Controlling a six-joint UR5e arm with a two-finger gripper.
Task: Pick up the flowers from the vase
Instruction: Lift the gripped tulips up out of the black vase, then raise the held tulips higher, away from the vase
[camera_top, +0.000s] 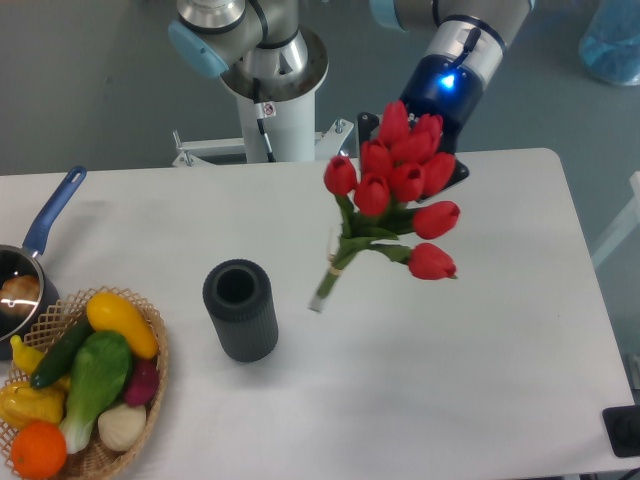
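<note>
gripper (415, 160): behind the buds, finger state cannot be told | flowers (395, 195): in the air, stems clear of vase | vase (241, 309): upright, left of stems

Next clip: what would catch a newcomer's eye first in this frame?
The bunch of red tulips hangs in the air right of centre, stem ends clear of the dark ribbed vase, which stands empty on the white table. Behind the blooms, the arm's blue-lit pincer carries them; its fingers are hidden.
</note>
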